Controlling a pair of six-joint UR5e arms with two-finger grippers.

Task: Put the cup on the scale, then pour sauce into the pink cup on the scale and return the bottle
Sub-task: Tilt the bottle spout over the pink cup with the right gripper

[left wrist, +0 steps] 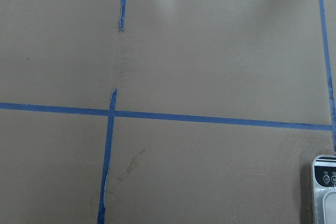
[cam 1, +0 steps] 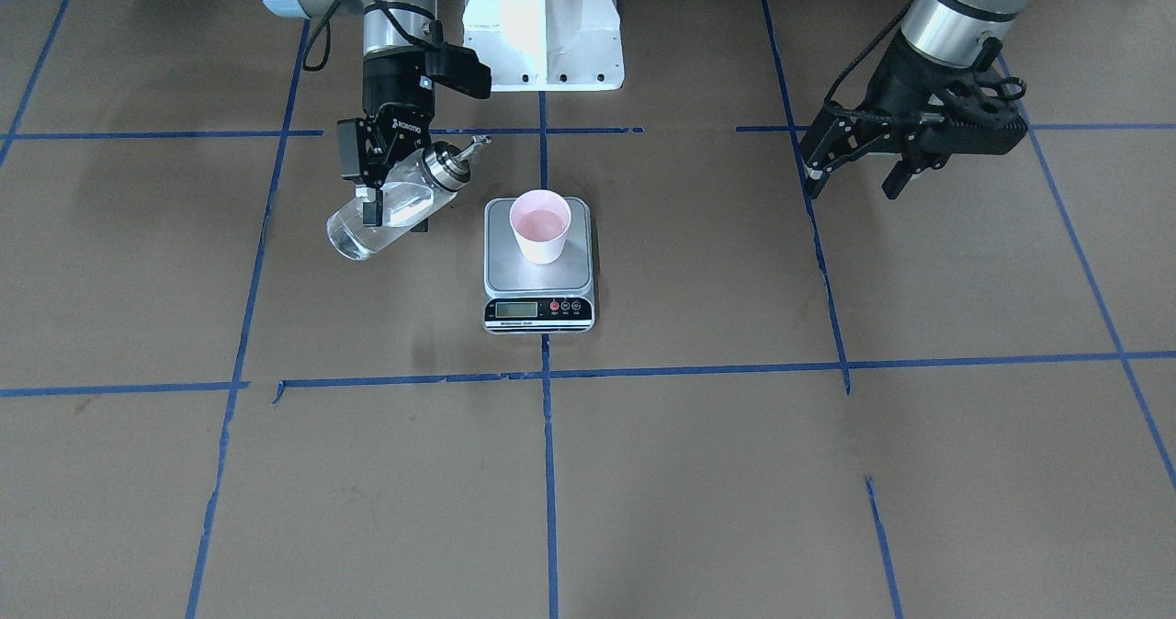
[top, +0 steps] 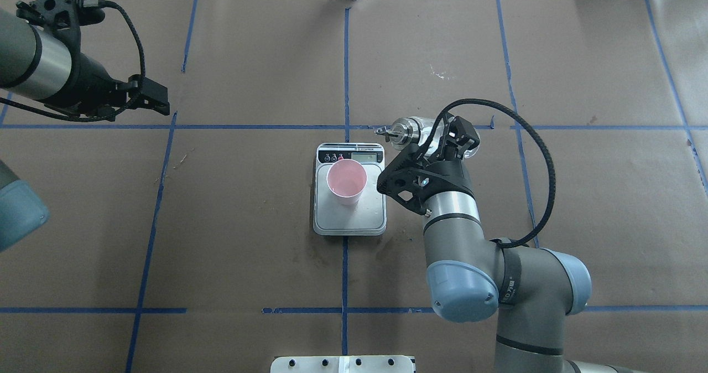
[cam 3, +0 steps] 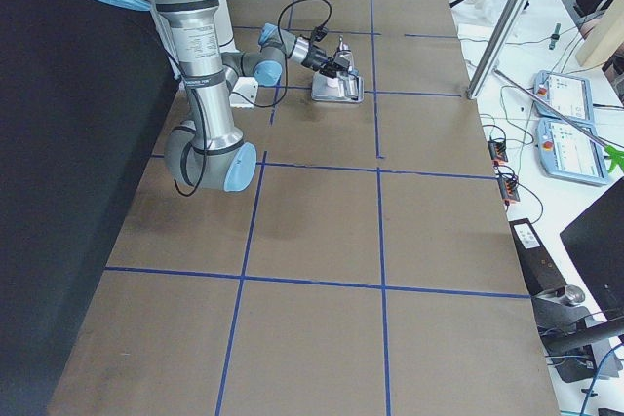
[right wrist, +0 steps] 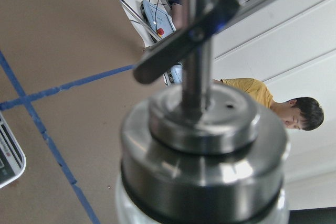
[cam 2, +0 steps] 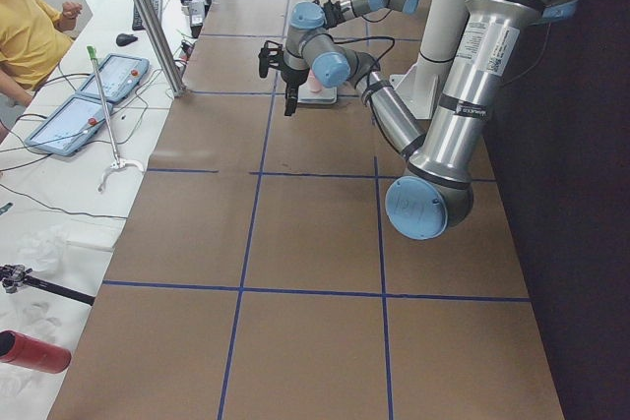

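The cup (cam 1: 540, 225) is seen standing upright on the steel platform of the scale (cam 1: 514, 275), which rests at the middle of the brown counter (cam 1: 698, 472) where two blue tape lines (cam 1: 549, 454) cross. The bottle (cam 1: 390, 213) is clamped around its glass body by the right tool (cam 1: 378, 201) and is held off the counter, tilted almost onto its side. It is kept just beside the scale on the robot's right, with its silver spout (top: 394, 132) near the display corner, not over the cup. The left tool (cam 1: 851, 183) is held with its fingers spread wide and nothing between them, well apart from the scale on the robot's left.
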